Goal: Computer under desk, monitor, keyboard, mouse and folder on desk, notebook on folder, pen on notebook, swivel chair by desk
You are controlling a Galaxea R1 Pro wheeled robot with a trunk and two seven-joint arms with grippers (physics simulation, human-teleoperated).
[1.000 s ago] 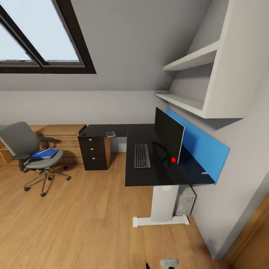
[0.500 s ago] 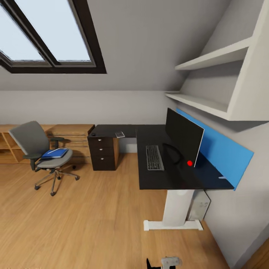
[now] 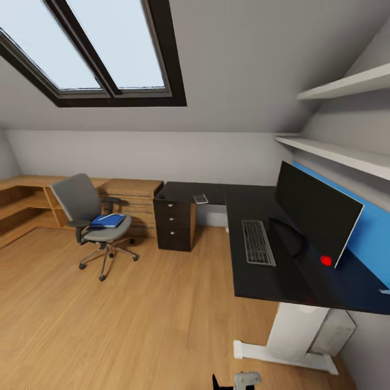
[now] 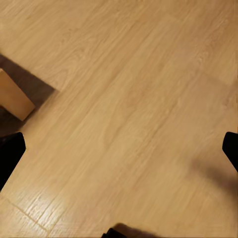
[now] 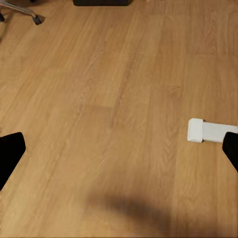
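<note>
A bright, evenly lit rendered room. Pale daylight enters through the skylight (image 3: 103,49) overhead. The glossy black counter (image 3: 254,271) shows a faint sheen. Soft shadows sit beneath the swivel chair (image 3: 92,216). Lines splay toward the head view's edges. Both wrist views show slightly soft wooden floor (image 4: 129,99) with blurred dark shadows.

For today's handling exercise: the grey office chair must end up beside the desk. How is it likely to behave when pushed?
The chair stands on a wheeled star base on smooth wood floor, so it will probably roll easily and may swivel off course. The blue folder lies loose on its seat and could slide off if shoved sharply. Its tall back suggests pushing low is steadier.
</note>
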